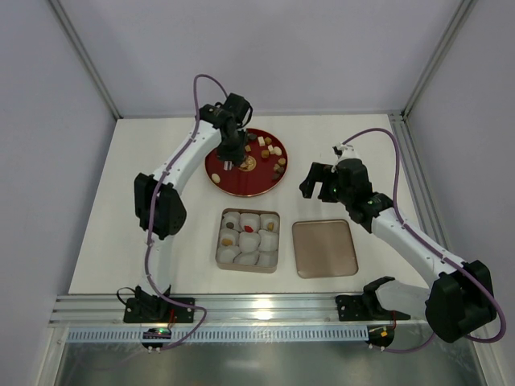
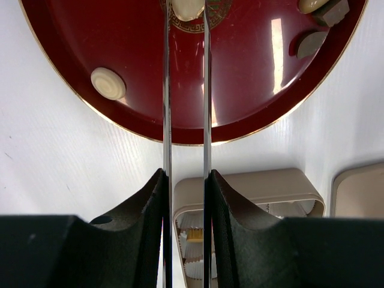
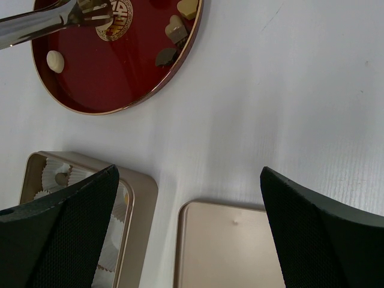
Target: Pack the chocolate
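Observation:
Chocolate [image 1: 270,153] pieces lie scattered on the right half of a red plate [image 1: 221,178]. My left gripper [image 1: 230,151] hangs over the plate, shut on thin metal tongs [image 2: 165,90]. The two blades run forward from the left gripper [image 2: 186,174] to a cream chocolate [image 2: 187,7] that sits between their tips, over the gold emblem. Another round cream piece [image 2: 108,83] lies alone on the plate's left. A gold box [image 1: 219,245] of white paper cups holds a few chocolates [image 1: 249,228]. My right gripper [image 1: 319,182] hovers open and empty, right of the plate.
The box's flat gold lid [image 1: 324,248] lies to the right of the box, under the right gripper [image 3: 189,171]. In the right wrist view I see the plate [image 3: 108,78], the box's corner [image 3: 141,192] and the lid [image 3: 228,252]. Frame posts and side walls ring the table.

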### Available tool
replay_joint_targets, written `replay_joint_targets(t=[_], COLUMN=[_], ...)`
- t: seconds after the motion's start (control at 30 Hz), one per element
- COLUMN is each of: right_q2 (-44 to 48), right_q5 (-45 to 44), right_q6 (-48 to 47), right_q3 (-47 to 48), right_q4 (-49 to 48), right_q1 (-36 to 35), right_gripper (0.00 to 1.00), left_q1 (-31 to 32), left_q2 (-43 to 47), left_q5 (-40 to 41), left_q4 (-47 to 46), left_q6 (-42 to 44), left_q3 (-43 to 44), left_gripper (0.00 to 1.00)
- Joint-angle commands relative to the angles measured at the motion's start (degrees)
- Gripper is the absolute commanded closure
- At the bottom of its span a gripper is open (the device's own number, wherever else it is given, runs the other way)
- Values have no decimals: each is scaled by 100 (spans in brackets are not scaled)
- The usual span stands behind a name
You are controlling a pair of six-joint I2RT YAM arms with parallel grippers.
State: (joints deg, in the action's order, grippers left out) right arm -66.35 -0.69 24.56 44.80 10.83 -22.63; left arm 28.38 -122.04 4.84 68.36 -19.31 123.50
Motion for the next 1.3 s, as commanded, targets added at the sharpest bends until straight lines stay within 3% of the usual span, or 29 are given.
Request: replay_joint_targets(t=[0.0,0.77,1.27], right_q2=[69,-124,-256], right_q5=[-2,-10,-10], right_q6=[14,84,155], right_q3=[187,100,117], right_q4=[-169,-380,-485], right_q1=[31,22,22], right_gripper=[0,0,0], left_q1=[-34,53,492], left_q2=[461,1577,2772], left_q5=[-106,-378,-467], left_q4=[-147,-305,-297], left_q6=[-55,-161,-433], left_q3=[-98,-1310,-2382], left_gripper=[72,72,72])
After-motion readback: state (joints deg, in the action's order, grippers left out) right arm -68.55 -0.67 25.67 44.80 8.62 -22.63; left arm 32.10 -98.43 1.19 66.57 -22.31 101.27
